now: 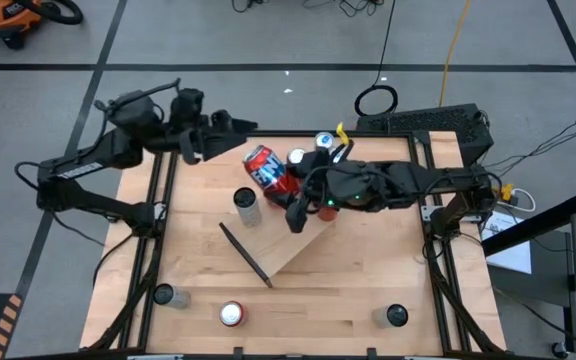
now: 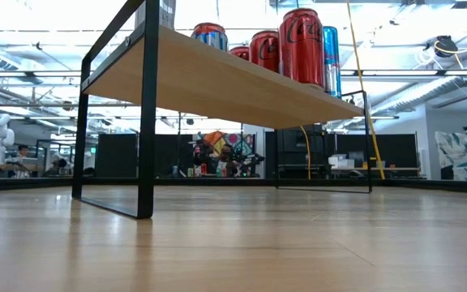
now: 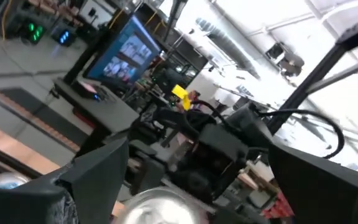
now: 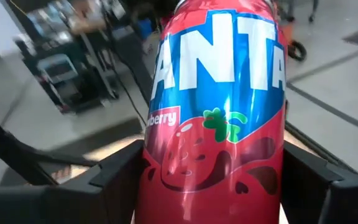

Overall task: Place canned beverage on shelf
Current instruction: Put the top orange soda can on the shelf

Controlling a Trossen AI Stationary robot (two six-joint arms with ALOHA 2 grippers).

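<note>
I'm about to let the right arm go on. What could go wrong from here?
1. The Fanta can lies tilted between the right gripper's fingers; set down that way, it may tip.
2. Cans already crowd the shelf; the Fanta could knock one off.
3. The left gripper hangs open close by, so the arms could collide.

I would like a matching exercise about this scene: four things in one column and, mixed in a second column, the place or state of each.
Column 1
1. red and blue Fanta strawberry can
2. tall red Coca-Cola can
3. red can with silver lid
4. left gripper

Column 2
a. open
b. standing on the light-wood shelf
c. standing on the wooden tabletop, apart from the shelf
d. held in the right gripper

Pairs: 1-d, 2-b, 3-c, 4-a
</note>
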